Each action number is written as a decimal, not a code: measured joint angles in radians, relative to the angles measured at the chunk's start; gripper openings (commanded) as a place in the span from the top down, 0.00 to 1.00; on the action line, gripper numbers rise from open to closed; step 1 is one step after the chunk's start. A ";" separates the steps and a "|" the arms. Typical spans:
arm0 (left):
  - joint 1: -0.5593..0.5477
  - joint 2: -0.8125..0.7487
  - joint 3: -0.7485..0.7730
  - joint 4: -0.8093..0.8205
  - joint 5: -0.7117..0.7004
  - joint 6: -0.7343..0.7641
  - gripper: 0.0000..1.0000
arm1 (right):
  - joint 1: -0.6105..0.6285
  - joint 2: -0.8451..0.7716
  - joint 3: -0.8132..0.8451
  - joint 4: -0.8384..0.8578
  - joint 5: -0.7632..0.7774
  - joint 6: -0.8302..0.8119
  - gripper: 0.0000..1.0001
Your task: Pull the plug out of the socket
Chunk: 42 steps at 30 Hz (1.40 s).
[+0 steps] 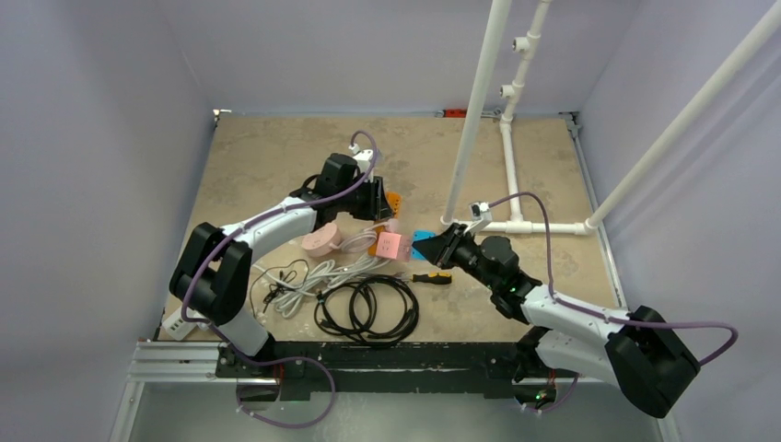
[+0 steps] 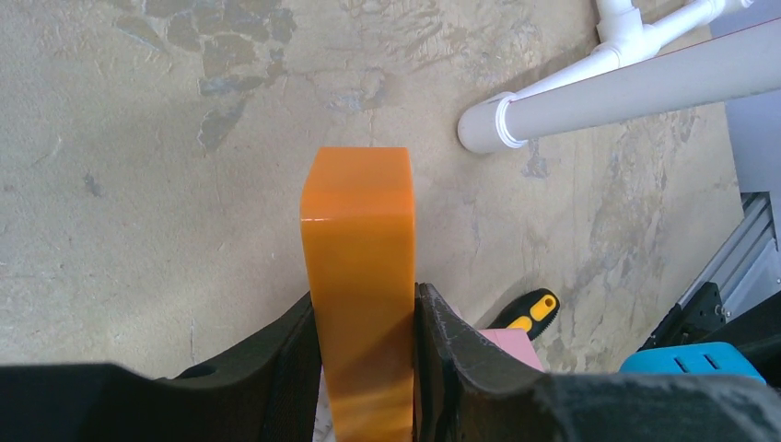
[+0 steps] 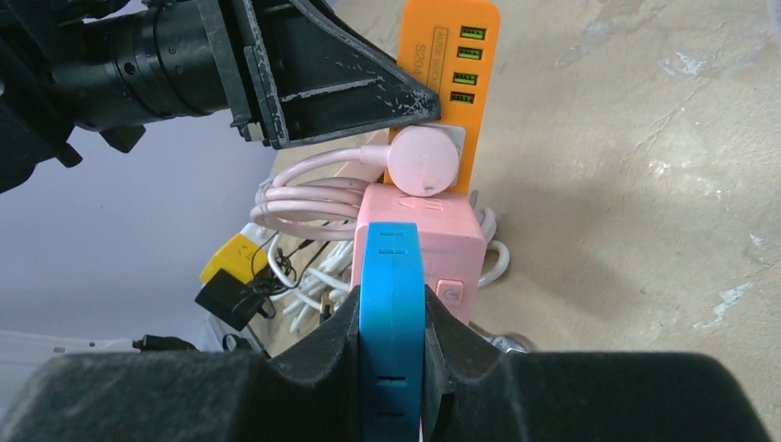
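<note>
At the lower centre of the right wrist view, the right hand (image 3: 391,313) is clamped on the broad faces of the blue plug (image 3: 390,258). It looks light, rigid and smooth, so it may slip. It appears seated in the pink socket cube (image 3: 447,230). Beyond, a round pink plug (image 3: 424,158) sits in the orange power strip (image 3: 451,64), itself clamped by the left hand (image 2: 366,304).

On the orange power strip (image 3: 433,23) we read a short sideways print beginning "S204", just left of its USB ports (image 3: 468,64). Its remaining characters are too small for us to read.
</note>
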 measured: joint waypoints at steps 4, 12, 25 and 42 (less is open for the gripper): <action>-0.001 0.000 0.000 0.000 -0.007 0.000 1.00 | -0.001 0.000 0.011 -0.010 0.018 -0.011 1.00; 0.019 -0.013 0.000 -0.007 0.006 -0.001 1.00 | 0.003 -0.044 0.014 -0.084 0.071 -0.060 1.00; 0.208 -0.201 -0.007 -0.062 -0.009 0.042 1.00 | 0.193 -0.050 0.206 -0.425 0.526 -0.234 1.00; 0.254 -0.333 -0.059 -0.098 -0.203 0.043 1.00 | 0.283 0.568 0.749 -0.716 0.734 -0.322 1.00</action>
